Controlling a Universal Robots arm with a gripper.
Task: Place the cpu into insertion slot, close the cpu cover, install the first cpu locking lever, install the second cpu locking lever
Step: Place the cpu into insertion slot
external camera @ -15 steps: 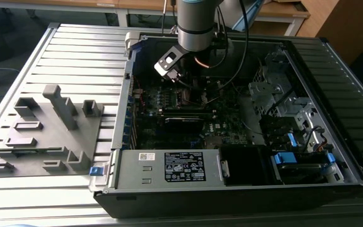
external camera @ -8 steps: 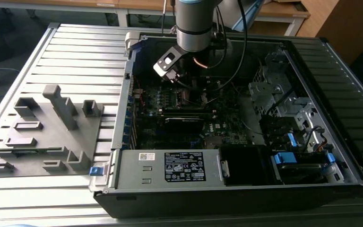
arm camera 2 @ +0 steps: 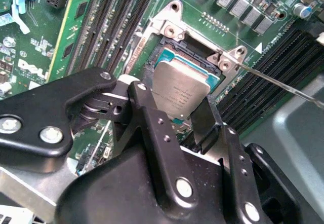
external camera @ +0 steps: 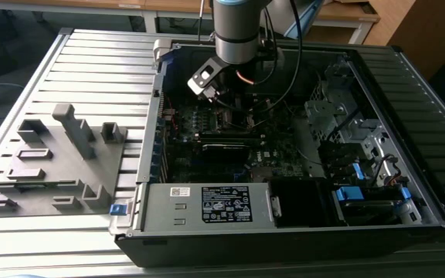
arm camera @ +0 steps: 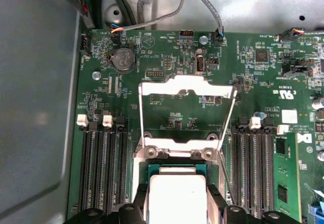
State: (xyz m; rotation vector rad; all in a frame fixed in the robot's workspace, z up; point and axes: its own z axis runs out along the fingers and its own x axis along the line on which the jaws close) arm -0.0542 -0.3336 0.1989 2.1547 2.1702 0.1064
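The black pincer (arm camera 2: 177, 110) is clamped on the small flat grey-topped square cpu (arm camera 2: 179, 87), holding it at the dark, silver-rimmed insertion slot (arm camera 2: 174, 44); it possibly isn't seated. The thin silver square-framed cpu cover (arm camera: 187, 84) stands swung open.

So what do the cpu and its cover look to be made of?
The cpu has a dull grey top that looks like metal, matte with only a soft sheen. The cover seems to be thin stamped sheet metal, bright silver: it glints and has a cut-out middle.
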